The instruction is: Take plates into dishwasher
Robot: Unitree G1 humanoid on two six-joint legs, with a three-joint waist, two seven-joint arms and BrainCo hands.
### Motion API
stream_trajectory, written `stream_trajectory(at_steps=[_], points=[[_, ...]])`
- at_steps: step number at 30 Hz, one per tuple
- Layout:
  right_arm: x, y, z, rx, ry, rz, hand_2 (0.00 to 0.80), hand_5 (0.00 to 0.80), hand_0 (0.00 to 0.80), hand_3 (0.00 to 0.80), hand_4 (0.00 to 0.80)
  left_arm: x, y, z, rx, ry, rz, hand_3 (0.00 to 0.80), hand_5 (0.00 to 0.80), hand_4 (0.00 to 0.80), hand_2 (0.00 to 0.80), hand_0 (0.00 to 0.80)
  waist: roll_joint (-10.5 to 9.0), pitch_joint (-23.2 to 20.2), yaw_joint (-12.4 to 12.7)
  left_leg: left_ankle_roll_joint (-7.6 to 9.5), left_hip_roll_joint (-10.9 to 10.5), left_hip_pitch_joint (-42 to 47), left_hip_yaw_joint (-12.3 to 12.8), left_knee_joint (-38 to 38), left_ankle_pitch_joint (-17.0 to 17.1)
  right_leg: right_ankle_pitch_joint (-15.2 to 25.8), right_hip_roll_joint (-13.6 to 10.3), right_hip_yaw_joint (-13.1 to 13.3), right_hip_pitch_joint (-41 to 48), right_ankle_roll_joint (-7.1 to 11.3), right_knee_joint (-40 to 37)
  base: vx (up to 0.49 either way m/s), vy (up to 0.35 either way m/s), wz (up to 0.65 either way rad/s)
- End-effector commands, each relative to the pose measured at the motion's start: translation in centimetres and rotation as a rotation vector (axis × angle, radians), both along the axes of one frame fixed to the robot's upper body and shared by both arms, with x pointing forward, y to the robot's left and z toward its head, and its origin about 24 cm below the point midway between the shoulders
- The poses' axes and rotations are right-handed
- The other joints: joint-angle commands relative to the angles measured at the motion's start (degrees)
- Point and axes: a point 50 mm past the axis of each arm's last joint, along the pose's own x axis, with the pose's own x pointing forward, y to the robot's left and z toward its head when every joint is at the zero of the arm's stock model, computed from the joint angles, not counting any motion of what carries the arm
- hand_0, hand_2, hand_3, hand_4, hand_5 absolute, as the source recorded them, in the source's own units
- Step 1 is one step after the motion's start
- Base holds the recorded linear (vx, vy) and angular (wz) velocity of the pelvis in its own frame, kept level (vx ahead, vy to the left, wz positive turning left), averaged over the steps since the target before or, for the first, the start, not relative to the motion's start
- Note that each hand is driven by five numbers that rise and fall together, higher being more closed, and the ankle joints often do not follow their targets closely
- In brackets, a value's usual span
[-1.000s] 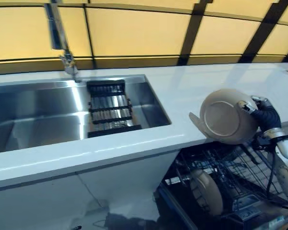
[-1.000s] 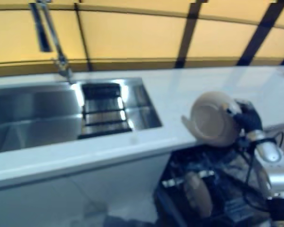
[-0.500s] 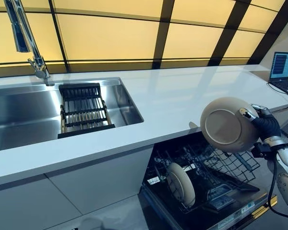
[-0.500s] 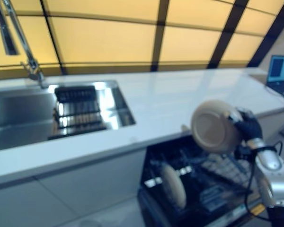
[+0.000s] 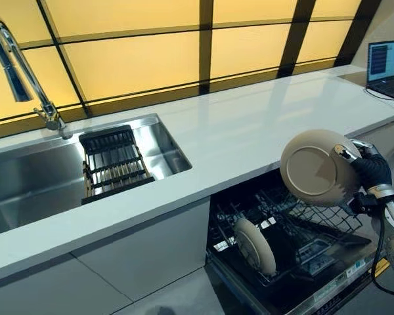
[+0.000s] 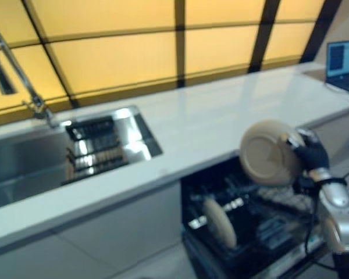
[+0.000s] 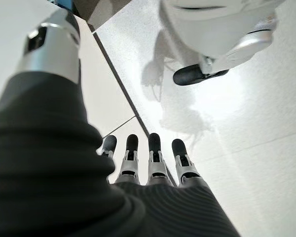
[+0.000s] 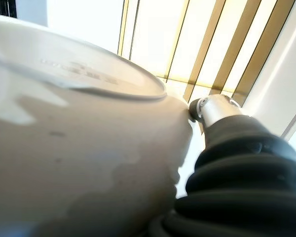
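Observation:
My right hand (image 5: 369, 169) holds a beige plate (image 5: 318, 168) on edge, thumb over its rim, above the open dishwasher's lower rack (image 5: 295, 230); its underside faces me. In the right wrist view the plate (image 8: 74, 138) fills most of the picture, with the thumb (image 8: 212, 107) pressed on its edge. A second beige plate (image 5: 255, 245) stands upright in the rack, toward its left front. My left hand (image 7: 148, 160) shows only in the left wrist view, fingers straight, hanging over the pale floor and holding nothing.
A white counter (image 5: 249, 128) runs above the dishwasher. A steel sink (image 5: 46, 177) with a black drying rack (image 5: 115, 161) and a tall tap (image 5: 20, 72) lies to the left. A laptop (image 5: 384, 62) sits on the counter's far right. White cabinet fronts (image 5: 131, 256) stand left of the dishwasher.
The camera has swung right, so sink and counter shifted in the picture. The plate in my right hand stays at about the same height over the rack.

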Motion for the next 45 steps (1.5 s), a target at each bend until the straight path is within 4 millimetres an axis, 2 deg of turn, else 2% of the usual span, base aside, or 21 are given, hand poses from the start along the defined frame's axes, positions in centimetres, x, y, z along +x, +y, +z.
stream_trajectory(at_steps=[1,6,13,17,18,27,34,42,45], points=[[-0.3,0.7,2.0,0.014,-0.131,0.018,0.800,0.800,0.800,0.800,0.800,1.1,2.3,1.0,0.058,-0.045,0.023,0.000,0.000,0.000,0.000,0.000,-4.66,-1.8,0.4,1.96,-1.5,-6.1,-1.9,1.4,2.4,-8.3,-0.7,-0.1,2.3,-1.21,7.6,-0.003,0.048,0.00],[-0.6,0.0,0.6,0.047,-0.090,-0.023,0.800,0.800,0.800,0.800,0.800,1.5,2.3,1.1,0.061,-0.056,0.011,0.000,0.000,0.000,0.000,0.000,-4.25,-1.7,-0.4,2.02,-1.6,-5.3,-1.1,-0.3,3.0,-8.1,-0.9,-0.5,2.0,-0.83,7.4,0.002,0.043,0.02],[-2.7,-0.7,-4.2,0.115,0.019,-0.059,0.800,0.800,0.800,0.800,0.800,1.5,2.1,1.0,0.060,-0.052,-0.004,0.000,0.000,0.000,0.000,0.000,-3.80,-1.1,-2.6,2.71,-1.9,-4.9,0.4,-1.1,3.0,-7.0,-0.6,0.6,0.6,-0.32,6.7,-0.012,0.009,-0.01],[-2.6,-0.4,-5.4,0.146,0.042,-0.067,0.800,0.800,0.800,0.800,0.800,2.3,1.8,1.2,0.064,-0.076,-0.017,0.000,0.000,0.000,0.000,0.000,-3.51,0.4,-3.4,2.85,-1.9,-5.3,0.8,-1.1,3.1,-5.8,-0.3,1.5,-0.9,-0.22,6.1,-0.112,-0.004,-0.17],[-2.4,-0.2,-5.6,0.154,0.036,-0.065,0.800,0.800,0.800,0.800,0.800,3.2,1.8,1.5,0.066,-0.104,-0.019,0.000,0.000,0.000,0.000,0.000,-3.29,1.6,-3.9,2.97,-2.0,-5.6,0.9,-1.2,3.3,-5.2,-0.1,2.2,-1.9,-0.17,5.9,-0.148,0.002,-0.20],[-2.2,-0.1,-5.8,0.151,0.027,-0.080,0.800,0.800,0.800,0.800,0.800,5.0,1.8,2.4,0.063,-0.187,-0.038,0.000,0.000,0.000,0.000,0.000,-2.67,5.4,-5.8,3.00,-2.4,-7.1,1.2,-2.7,4.3,-3.1,1.0,4.7,-4.2,0.16,4.1,-0.090,-0.001,-0.19],[-1.6,0.4,-5.1,0.115,-0.023,-0.098,0.800,0.800,0.800,0.800,0.800,7.1,0.9,3.1,0.045,-0.246,-0.062,0.000,0.000,0.000,0.000,0.000,-1.94,7.5,-6.1,2.95,-2.6,-8.7,1.0,-3.0,4.7,-2.9,1.3,4.8,-6.3,-0.11,4.3,-0.071,0.016,-0.13],[-0.3,1.3,-3.2,0.037,-0.082,-0.127,0.800,0.800,0.800,0.800,0.800,8.1,0.2,3.3,0.037,-0.260,-0.096,0.000,0.000,0.000,0.000,0.000,-1.61,8.3,-5.5,3.01,-3.0,-8.7,0.3,-3.3,4.6,-2.9,1.0,4.2,-6.8,-0.23,4.6,-0.004,0.002,-0.01],[0.2,1.7,-1.3,-0.111,-0.148,-0.185,0.800,0.800,0.800,0.800,0.800,8.5,-0.1,3.4,0.039,-0.255,-0.104,0.000,0.000,0.000,0.000,0.000,-1.68,8.5,-5.2,3.09,-3.1,-8.8,0.1,-3.4,4.5,-2.9,1.0,4.0,-7.0,-0.20,4.6,0.000,0.000,0.00]])
